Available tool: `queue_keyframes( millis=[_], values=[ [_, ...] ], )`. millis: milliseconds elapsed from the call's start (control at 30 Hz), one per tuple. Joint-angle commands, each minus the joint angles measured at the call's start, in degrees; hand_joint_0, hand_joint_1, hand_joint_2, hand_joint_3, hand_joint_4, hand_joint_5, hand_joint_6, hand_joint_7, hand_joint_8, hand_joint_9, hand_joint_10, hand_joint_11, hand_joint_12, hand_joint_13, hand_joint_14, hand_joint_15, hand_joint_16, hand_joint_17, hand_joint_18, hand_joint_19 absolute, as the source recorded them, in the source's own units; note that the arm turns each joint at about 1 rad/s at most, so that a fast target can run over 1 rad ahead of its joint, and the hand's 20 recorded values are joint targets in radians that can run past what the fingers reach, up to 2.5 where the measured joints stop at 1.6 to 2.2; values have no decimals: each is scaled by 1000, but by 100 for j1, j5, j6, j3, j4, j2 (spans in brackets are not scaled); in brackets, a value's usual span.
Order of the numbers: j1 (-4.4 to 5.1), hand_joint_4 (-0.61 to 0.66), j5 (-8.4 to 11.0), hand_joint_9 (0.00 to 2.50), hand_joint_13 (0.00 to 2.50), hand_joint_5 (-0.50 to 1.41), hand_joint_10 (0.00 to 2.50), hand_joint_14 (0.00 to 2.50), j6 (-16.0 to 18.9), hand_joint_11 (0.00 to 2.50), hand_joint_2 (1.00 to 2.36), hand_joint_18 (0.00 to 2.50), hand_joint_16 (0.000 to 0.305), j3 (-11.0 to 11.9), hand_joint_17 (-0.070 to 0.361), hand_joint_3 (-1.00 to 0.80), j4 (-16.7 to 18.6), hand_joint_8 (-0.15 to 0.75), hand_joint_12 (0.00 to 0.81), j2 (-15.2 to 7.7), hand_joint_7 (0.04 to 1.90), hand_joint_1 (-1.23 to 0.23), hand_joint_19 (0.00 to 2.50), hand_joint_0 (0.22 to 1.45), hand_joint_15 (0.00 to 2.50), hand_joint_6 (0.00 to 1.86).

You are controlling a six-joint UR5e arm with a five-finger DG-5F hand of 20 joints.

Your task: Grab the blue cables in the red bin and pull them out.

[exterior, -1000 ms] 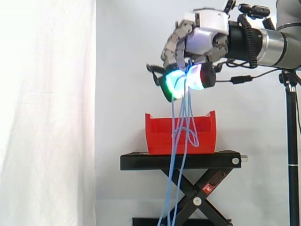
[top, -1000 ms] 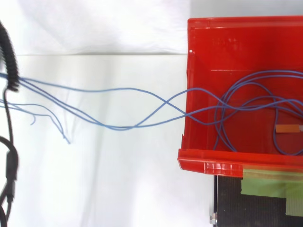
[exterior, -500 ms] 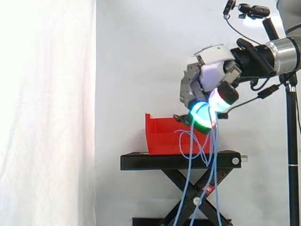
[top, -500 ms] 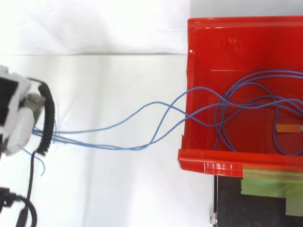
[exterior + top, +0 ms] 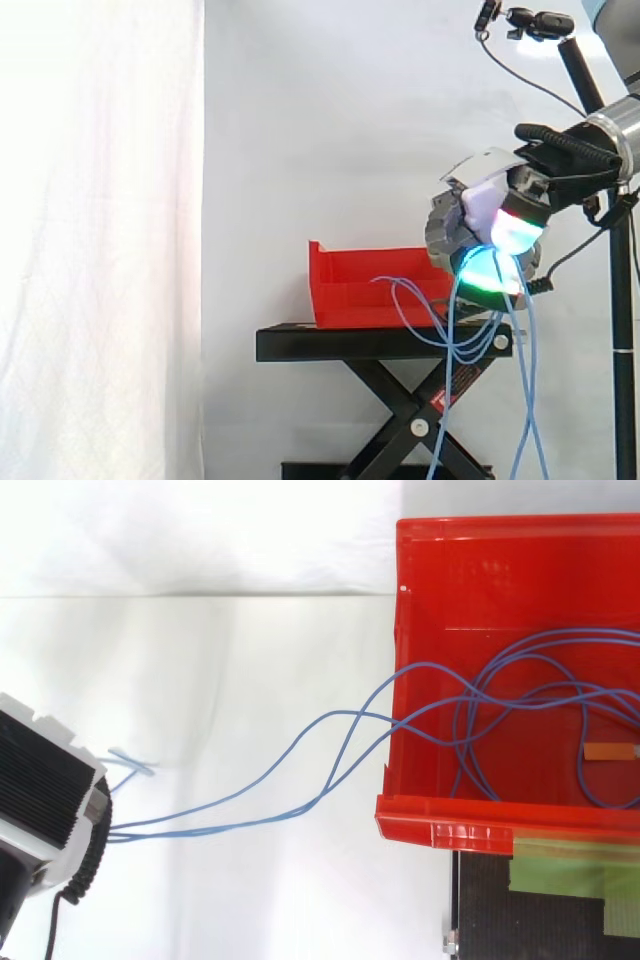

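The hand [image 5: 472, 212] has been carried right, beyond the red bin's [image 5: 350, 290] edge into open room, with fingers curled round the blue cables [image 5: 452, 335].

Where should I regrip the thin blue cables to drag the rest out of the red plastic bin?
Take the thin blue cables on the free span just outside the red plastic bin's wall, where the strands run close together, coming from above with fingers across them. Inside, they spread into loose loops. The hand is shut on them farther out.
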Motion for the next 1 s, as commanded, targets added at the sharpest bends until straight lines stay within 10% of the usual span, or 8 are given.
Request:
queue_keyframes(
  millis=[0,967],
  values=[
    [2,-94,-12,1507,1471,816,39,860,1813,2124,1000,1070,44,-12,99,-1000,-1,113,250,-1,740,-894,1073,876,1717,736],
    [-50,-4,-38,1331,1418,479,239,911,1514,1984,1000,1060,50,-3,113,-1000,-19,145,278,-1,511,-1030,1053,791,1649,1069]
  ],
)
